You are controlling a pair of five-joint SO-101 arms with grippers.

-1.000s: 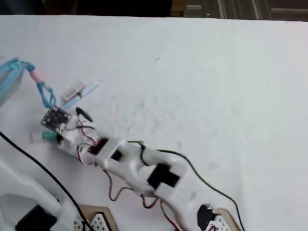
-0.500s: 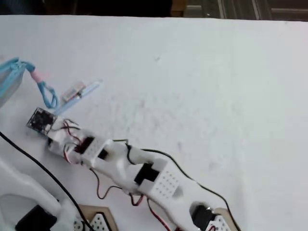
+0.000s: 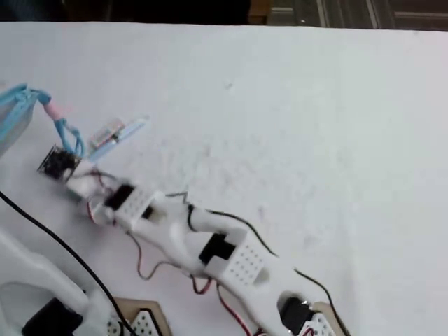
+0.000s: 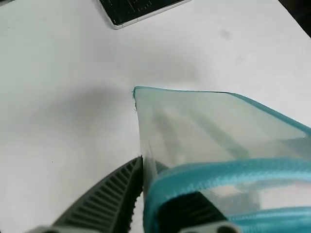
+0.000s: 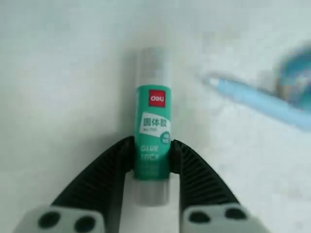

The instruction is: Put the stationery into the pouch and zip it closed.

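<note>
My right gripper (image 5: 151,154) is shut on a green and white glue stick (image 5: 153,121), which points away from the wrist over the white table. A light blue pen (image 5: 262,101) lies just beyond it. In the high view the right arm's wrist (image 3: 59,163) hangs at the far left, beside the pouch's blue strap (image 3: 67,137) and the pen (image 3: 120,136). The clear pouch (image 4: 209,128) has teal zipper trim (image 4: 228,170). My left gripper (image 4: 146,171) is shut on its rim, one finger inside and one outside. The pouch (image 3: 12,112) sits at the table's left edge.
A small pink and white eraser (image 3: 108,130) lies against the pen. The left arm's white base (image 3: 31,280) and a black cable (image 3: 63,245) occupy the near left corner. A dark flat object (image 4: 141,7) lies past the pouch. The table's (image 3: 315,126) middle and right are bare white.
The right arm swung left and away from the front edge, closer to the pouch strap. The glue stick seen lying by the gripper a second ago is now held in the right gripper.
</note>
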